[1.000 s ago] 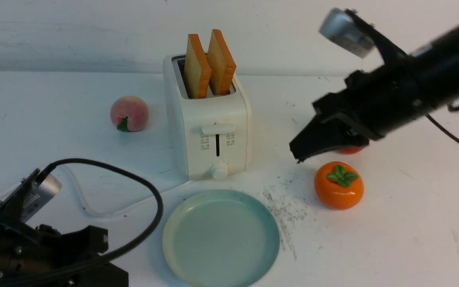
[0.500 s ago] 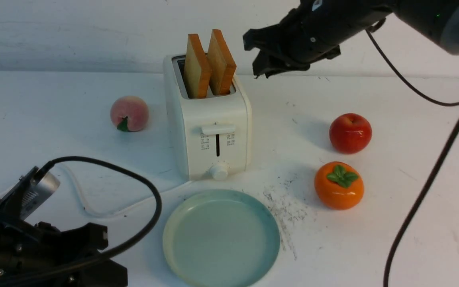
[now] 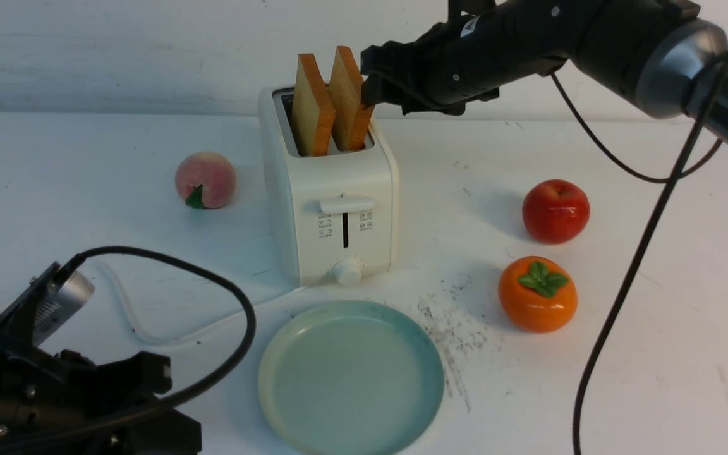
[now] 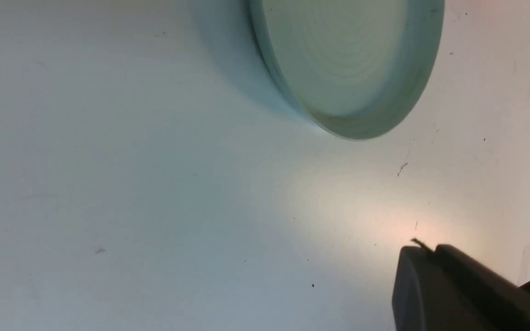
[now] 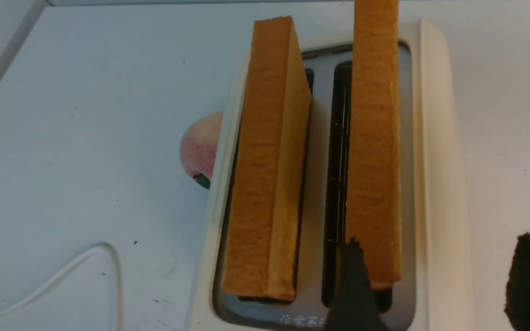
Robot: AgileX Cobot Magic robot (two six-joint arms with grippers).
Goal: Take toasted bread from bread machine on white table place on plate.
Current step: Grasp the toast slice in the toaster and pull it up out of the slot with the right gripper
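Two slices of toasted bread stand upright in the bread machine [image 3: 329, 189] on the white table [image 3: 655, 328]: a left slice [image 3: 312, 107] and a right slice [image 3: 350, 95]. My right gripper [image 3: 370, 82] is open at the right slice's near end. In the right wrist view one of its fingers [image 5: 350, 285] sits between the slots beside the right slice [image 5: 375, 138]. The other finger is well outside the bread machine [image 5: 435, 161], and neither presses on the left slice [image 5: 265, 161]. The plate [image 3: 269, 385] lies bare in front. My left gripper [image 4: 423, 250] is shut and holds nothing, low over the table near the plate [image 4: 412, 101].
A peach [image 3: 205, 180] lies left of the bread machine. A red apple [image 3: 555, 210] and an orange persimmon [image 3: 538, 294] lie to its right. The white cord [image 3: 143, 332] trails left of the plate. My left arm [image 3: 86, 404] and its black cable [image 3: 244, 316] fill the near left corner.
My right gripper moved from beside the apple and persimmon, swung left to the near end of the right slice, and opened wide. The left arm barely moved.
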